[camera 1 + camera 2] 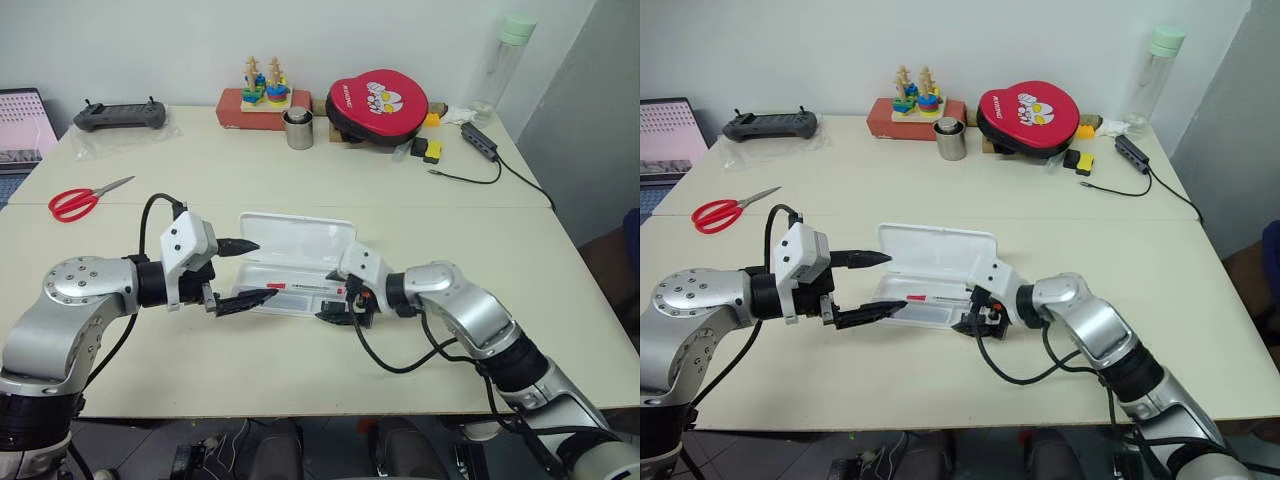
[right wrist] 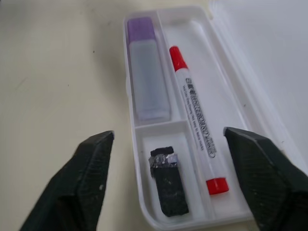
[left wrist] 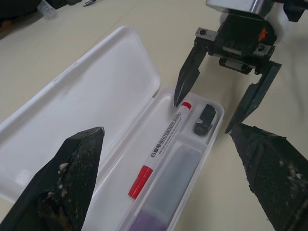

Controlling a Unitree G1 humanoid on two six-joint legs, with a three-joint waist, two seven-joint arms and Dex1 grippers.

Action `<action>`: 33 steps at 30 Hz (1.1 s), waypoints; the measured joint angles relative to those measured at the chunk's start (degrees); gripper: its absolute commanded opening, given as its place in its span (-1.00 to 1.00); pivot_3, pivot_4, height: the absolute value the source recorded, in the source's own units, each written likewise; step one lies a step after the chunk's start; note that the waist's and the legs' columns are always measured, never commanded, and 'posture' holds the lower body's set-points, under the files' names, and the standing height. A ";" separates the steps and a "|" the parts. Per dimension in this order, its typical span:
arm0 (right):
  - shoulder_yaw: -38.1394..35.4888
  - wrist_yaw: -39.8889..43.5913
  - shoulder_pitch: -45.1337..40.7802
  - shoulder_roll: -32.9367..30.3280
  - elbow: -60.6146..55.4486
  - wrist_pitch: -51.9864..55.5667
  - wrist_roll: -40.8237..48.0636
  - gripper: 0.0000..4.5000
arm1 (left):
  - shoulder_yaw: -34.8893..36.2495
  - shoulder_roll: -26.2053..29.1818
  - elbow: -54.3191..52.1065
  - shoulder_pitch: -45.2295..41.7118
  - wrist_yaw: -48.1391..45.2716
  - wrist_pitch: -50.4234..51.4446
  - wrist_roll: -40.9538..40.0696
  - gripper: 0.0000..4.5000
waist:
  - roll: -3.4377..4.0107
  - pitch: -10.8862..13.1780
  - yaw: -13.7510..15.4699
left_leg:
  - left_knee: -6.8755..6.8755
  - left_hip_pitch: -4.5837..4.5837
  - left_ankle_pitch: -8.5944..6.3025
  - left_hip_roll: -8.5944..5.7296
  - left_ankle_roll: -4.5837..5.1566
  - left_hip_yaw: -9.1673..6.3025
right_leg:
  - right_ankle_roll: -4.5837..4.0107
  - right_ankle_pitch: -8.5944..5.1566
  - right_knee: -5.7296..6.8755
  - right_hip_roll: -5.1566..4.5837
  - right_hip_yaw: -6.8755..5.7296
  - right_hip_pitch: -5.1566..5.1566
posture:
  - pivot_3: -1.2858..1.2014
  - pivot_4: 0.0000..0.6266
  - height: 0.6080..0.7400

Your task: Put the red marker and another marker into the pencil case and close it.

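The white pencil case point(image 1: 300, 236) lies open in the middle of the table, its lid raised. In its tray lie the red marker point(image 2: 197, 120), the lilac marker point(image 2: 147, 82) and a small dark grey block point(image 2: 167, 183). My left gripper point(image 1: 262, 270) is open at the case's left end, one finger over the lid and one at the tray's front edge. At the right end my right gripper point(image 1: 338, 305) is open, its fingers straddling that end of the tray above the red marker's tail and the block. Neither gripper holds anything.
Red scissors point(image 1: 85, 200) lie at the left. Along the back stand a controller point(image 1: 120, 115), a toy stacker on a red box point(image 1: 262, 95), a metal cup point(image 1: 298, 128), a round red pouch point(image 1: 378, 103) and a bottle point(image 1: 505, 60). A cabled hub point(image 1: 480, 140) lies at the back right.
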 measured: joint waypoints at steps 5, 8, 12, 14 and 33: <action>-11.82 -0.22 -10.25 4.70 2.32 3.98 9.11 0.50 | 3.36 -4.00 0.45 -1.25 6.40 3.27 -2.93 1.00 | -0.01 0.01 -0.27 | 0.04 0.06 0.01 0.03 0.01 -0.04 | 0.06 0.04 0.07 0.03 -0.03 0.03 | 0.03 -0.52 1.00; -15.10 -5.27 -19.10 5.59 13.82 2.30 6.46 0.18 | 7.59 -7.64 0.88 -2.46 12.33 6.74 -6.11 1.00 | -0.07 -0.02 -0.23 | 0.06 0.09 0.01 0.03 0.01 -0.04 | 0.05 0.06 0.05 0.04 -0.03 0.06 | 0.03 -0.52 1.00; -15.68 -10.42 -26.01 7.34 29.47 -1.35 2.01 -0.29 | 11.40 -9.12 0.79 -2.31 16.72 8.92 -8.80 1.00 | -0.08 -0.02 -0.22 | 0.02 0.01 0.00 0.00 0.00 0.01 | -0.25 0.19 0.02 0.01 0.01 0.01 | 0.03 -0.52 1.00; -15.16 -11.35 -28.09 8.55 35.99 -3.79 -0.20 -0.52 | 12.12 -9.21 0.73 -2.27 18.16 9.00 -9.12 1.00 | -0.08 -0.02 -0.16 | -0.07 -0.01 -0.01 -0.02 -0.01 0.03 | -0.26 0.20 0.00 -0.01 0.01 -0.03 | 0.03 -0.52 1.00; 1.02 6.43 -12.92 4.63 12.06 1.88 -4.10 -0.97 | 15.20 -3.13 -6.77 6.92 12.65 10.78 -15.50 1.00 | -0.06 -0.02 -0.11 | -0.14 0.10 -0.03 0.01 -0.07 0.00 | -0.23 0.07 0.02 -0.02 -0.06 -0.01 | 0.03 -0.52 1.00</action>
